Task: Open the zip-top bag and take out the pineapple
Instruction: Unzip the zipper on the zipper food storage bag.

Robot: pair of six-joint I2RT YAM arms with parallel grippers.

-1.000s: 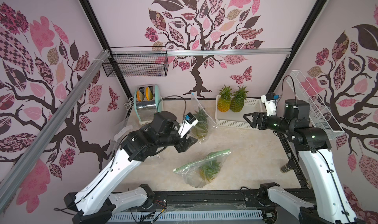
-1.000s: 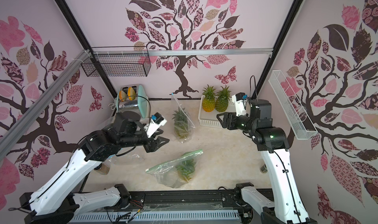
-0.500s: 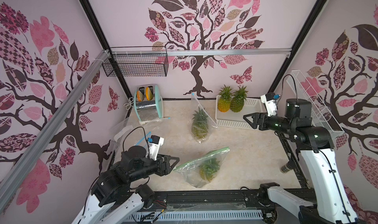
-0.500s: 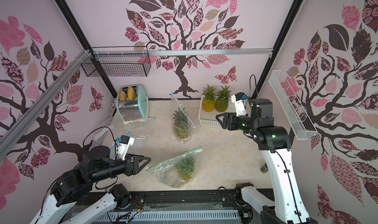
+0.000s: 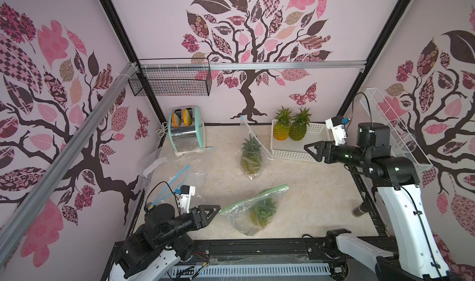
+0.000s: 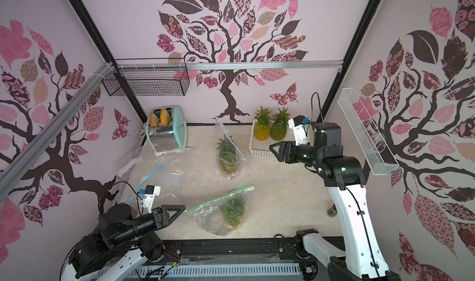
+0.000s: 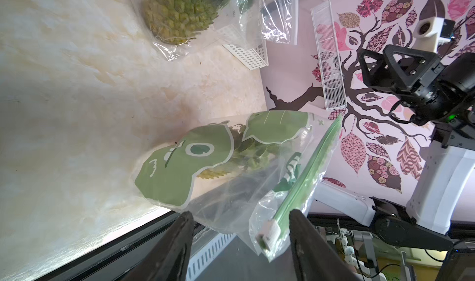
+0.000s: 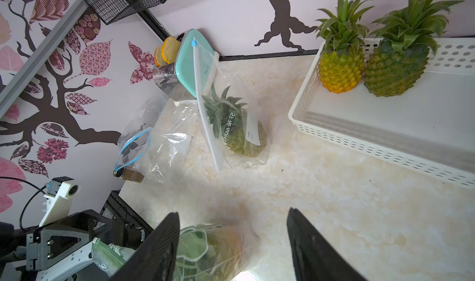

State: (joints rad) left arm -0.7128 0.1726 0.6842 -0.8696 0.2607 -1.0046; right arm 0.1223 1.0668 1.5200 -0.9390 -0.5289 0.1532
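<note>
Your left gripper (image 7: 240, 216) is low at the near side of the table (image 5: 308, 195), and its two fingers stand apart, closed on nothing. In the left wrist view, the corner of the zip-top bag (image 5: 239, 215) reaches into the gap between them. On that corner the white slider (image 7: 270, 232) sits at the end of the green zip strip (image 7: 311, 169). The slider lies closer to one finger than to the other, but I cannot tell if it touches that finger. The strip looks closed along its whole length. The pineapple (image 5: 262, 211) is inside this bag, lying on the table with its leaves pointing toward the strip. Your right gripper (image 5: 308, 148) is raised above the front edge of the white basket (image 5: 295, 152), well apart from the bag. Its fingers are also spread and hold nothing. In the basket two pineapples (image 5: 289, 129) stand upright side by side. Just beside the basket a second bag (image 5: 250, 154) stands with another fruit inside. A toaster (image 5: 186, 133) is at the far left corner, and some empty bags (image 5: 180, 174) lie in front of it.
</note>
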